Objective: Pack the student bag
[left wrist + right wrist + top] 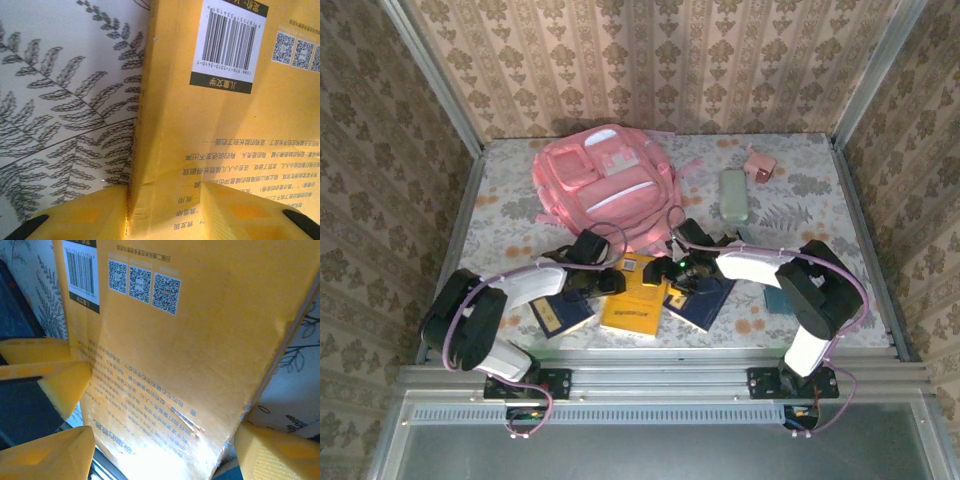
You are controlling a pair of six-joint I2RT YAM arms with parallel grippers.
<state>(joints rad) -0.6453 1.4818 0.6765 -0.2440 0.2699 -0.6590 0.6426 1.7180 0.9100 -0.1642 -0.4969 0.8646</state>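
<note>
The pink student bag [605, 180] with lighter trim is lying flat, front pockets facing up, at the frame's upper centre-left.

The student bag [605, 180] is pink, with paler pink and white trim on its pockets. The worktop [500, 215] has a white cloth printed with grey fern leaves and pale orange blooms. The yellow book [635, 300] is mustard yellow with dark print, a white barcode panel banded in black, and black-and-white square codes. The left book [560, 315] and the right book [705, 300] are dark blue. The case [733, 195] is grey-green and the small box [760, 163] is pink. The walls [650, 60] are beige with brown damask stripes. The left arm's fingers [85, 217] and the right arm's fingers [50, 452] are yellow.
</note>
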